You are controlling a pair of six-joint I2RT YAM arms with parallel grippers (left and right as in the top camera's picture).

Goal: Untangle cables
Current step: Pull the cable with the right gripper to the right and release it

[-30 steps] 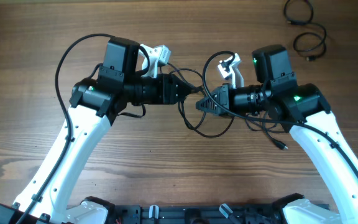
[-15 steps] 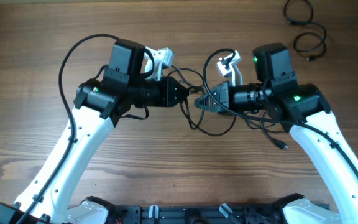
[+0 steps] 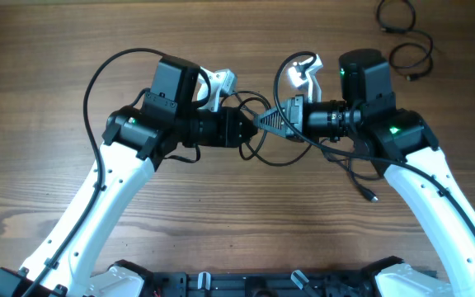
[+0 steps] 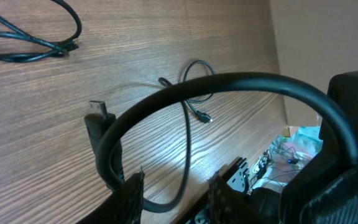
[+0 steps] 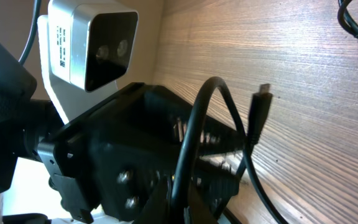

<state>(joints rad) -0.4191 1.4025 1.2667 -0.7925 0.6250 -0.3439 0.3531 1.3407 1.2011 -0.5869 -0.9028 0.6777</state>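
Looking like a robotics lab bench: white left arm (image 3: 97, 206) and right arm (image 3: 435, 198) are reaching over a wood-grain table (image 3: 39, 49), coiled cables (image 3: 406, 37) lying upper right.

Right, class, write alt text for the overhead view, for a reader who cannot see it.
A robot's left gripper and right gripper meet nearly tip to tip over a wooden table, above a looped black cable. More cables lie in the top right corner.

The left arm (image 3: 97, 214) and right arm (image 3: 439, 202) each have long white links, bulky black joints and a small green light (image 3: 394, 129). A white camera box (image 5: 92, 46) sits at each wrist; the left one shows two dark lenses. A black wire (image 3: 108, 60) arcs from the left arm.
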